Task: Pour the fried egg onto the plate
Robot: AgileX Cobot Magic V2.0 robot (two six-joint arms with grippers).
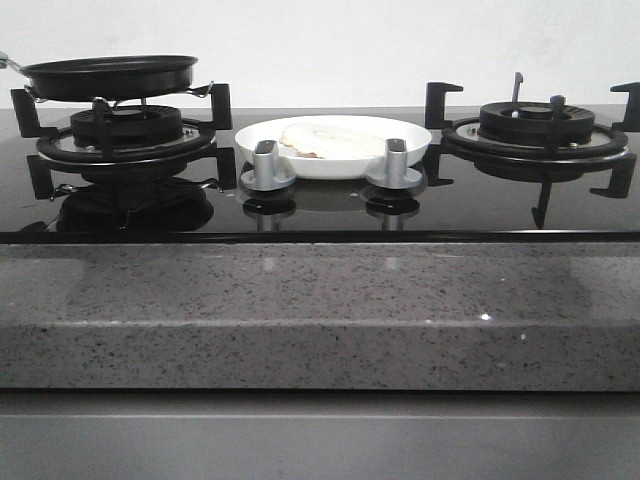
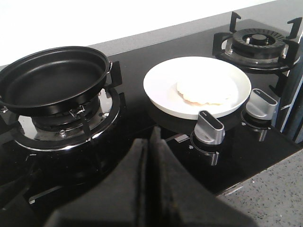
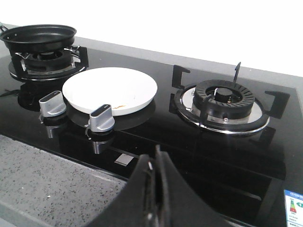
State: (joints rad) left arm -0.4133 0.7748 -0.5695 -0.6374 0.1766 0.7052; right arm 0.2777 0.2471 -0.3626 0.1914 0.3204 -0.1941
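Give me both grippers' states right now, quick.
Left gripper: jaws shut, holding nothing, hanging above the stove.
Right gripper: jaws shut, holding nothing.

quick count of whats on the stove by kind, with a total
frying pan: 1
plate: 1
fried egg: 1
burners: 2, left burner, right burner
control knobs: 2, left knob, right knob
total: 7
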